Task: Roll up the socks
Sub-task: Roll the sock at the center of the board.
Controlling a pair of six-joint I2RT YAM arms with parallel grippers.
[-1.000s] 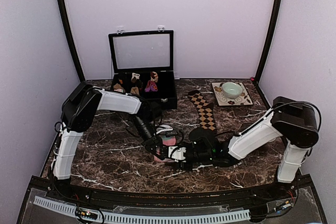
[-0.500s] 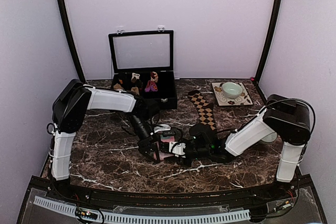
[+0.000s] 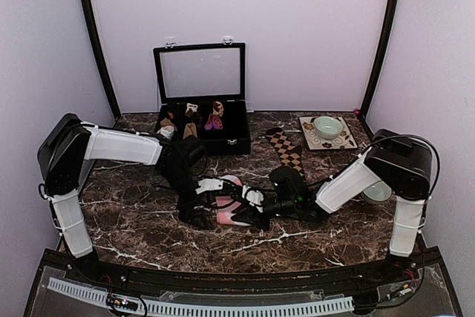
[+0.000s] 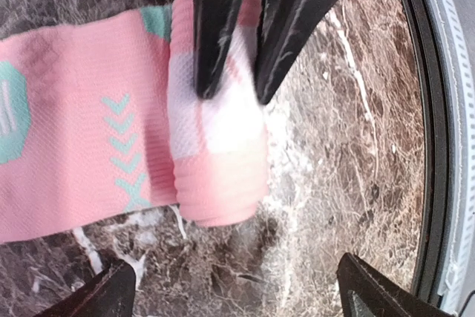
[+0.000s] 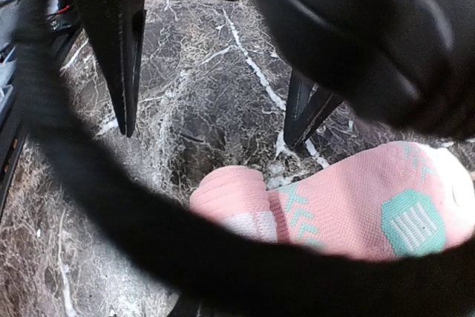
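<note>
The pink sock [image 3: 227,217] lies flat on the marble with its cuff end rolled up into a short roll [image 4: 219,161]; its mint marks show in both wrist views [image 5: 338,202]. My right gripper [image 4: 234,94] comes in from the top of the left wrist view, shut on the top of that roll. My left gripper [image 4: 241,291] stands wide open just left of the roll, touching nothing; from the right wrist its fingers [image 5: 122,57] straddle bare marble. The brown checked sock [image 3: 286,151] lies flat further back. A black cable hides my right fingers in the right wrist view.
An open black case [image 3: 200,120] holding small sock bundles stands at the back. A patterned tile with a mint bowl [image 3: 327,128] sits back right. Another bowl [image 3: 378,193] peeks out behind the right arm. The table's near rail [image 4: 438,146] runs close to the roll.
My left gripper opened, let go of the pink sock and drew back to the left. My right gripper closed down on the rolled end and shifted a little toward the back.
</note>
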